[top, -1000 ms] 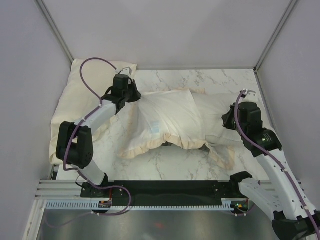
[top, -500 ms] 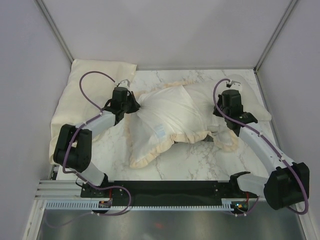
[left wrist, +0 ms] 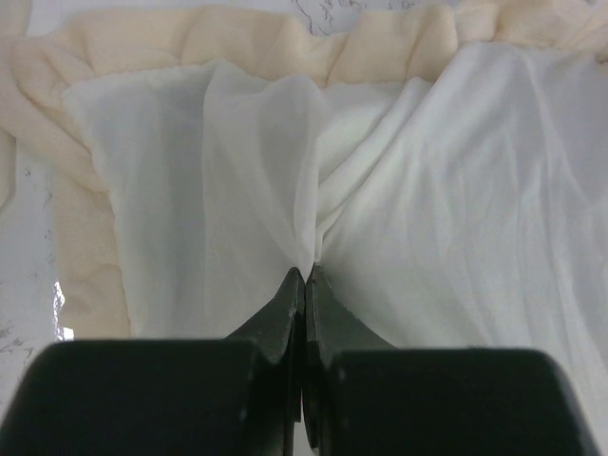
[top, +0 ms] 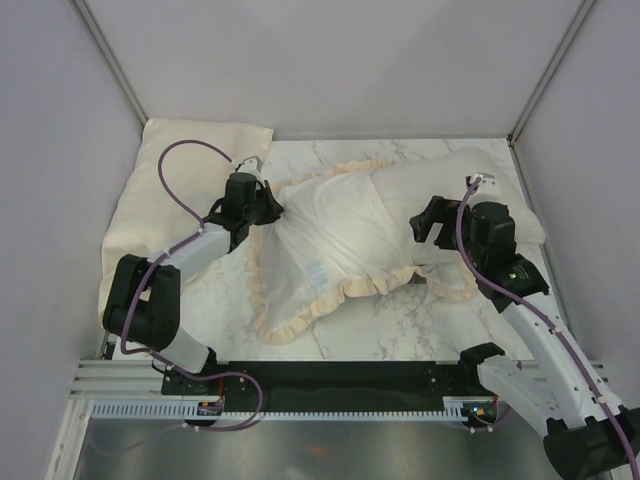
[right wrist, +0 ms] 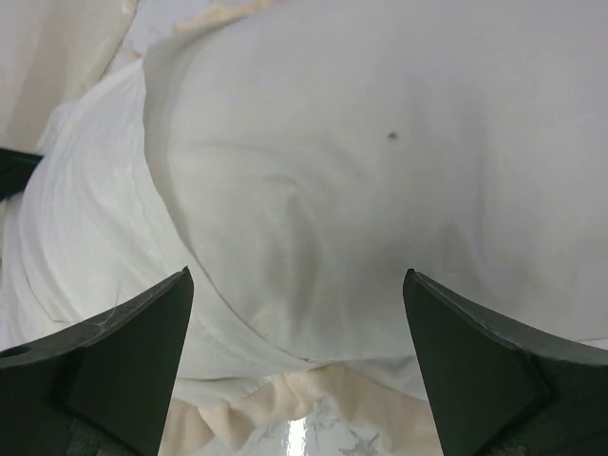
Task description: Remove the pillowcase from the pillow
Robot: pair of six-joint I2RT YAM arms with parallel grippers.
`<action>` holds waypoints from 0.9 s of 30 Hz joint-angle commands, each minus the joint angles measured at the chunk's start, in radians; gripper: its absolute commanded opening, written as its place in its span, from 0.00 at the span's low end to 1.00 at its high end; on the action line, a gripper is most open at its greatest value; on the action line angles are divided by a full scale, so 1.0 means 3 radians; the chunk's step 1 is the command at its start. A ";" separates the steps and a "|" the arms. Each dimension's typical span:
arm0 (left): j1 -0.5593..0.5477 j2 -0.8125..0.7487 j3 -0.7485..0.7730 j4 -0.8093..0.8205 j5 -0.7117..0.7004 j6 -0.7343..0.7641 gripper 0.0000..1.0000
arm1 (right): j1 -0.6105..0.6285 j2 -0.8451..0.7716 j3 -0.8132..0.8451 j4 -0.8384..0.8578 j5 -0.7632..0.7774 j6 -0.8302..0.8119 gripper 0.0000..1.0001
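The pillowcase (top: 335,240) lies whitish side up across the middle of the table, its cream frill (top: 300,310) curling along the near edge. The plump off-white pillow (top: 455,172) sticks out of its right end toward the back right corner. My left gripper (top: 270,206) is shut on a pinch of the pillowcase's left end (left wrist: 306,274). In the right wrist view the pillow (right wrist: 399,142) bulges out of the pillowcase's mouth (right wrist: 85,218). My right gripper (right wrist: 296,285) hangs open above the pillow, with nothing between its fingers (right wrist: 123,361).
A flat pale-yellow cloth (top: 170,180) lies at the back left, partly under the left arm. Grey walls close in the back and both sides. Bare marble table (top: 390,335) shows in front of the pillowcase.
My right gripper has opened and let go, and moved slightly to the left. The pillow reaches about as far to the right as before. The left gripper has kept its hold.
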 commanded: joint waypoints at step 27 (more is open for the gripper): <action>-0.1336 -0.1555 -0.0409 -0.0652 -0.1154 0.0086 0.85 | 0.0174 0.0696 -0.0639 0.0779 0.0099 0.0285 0.00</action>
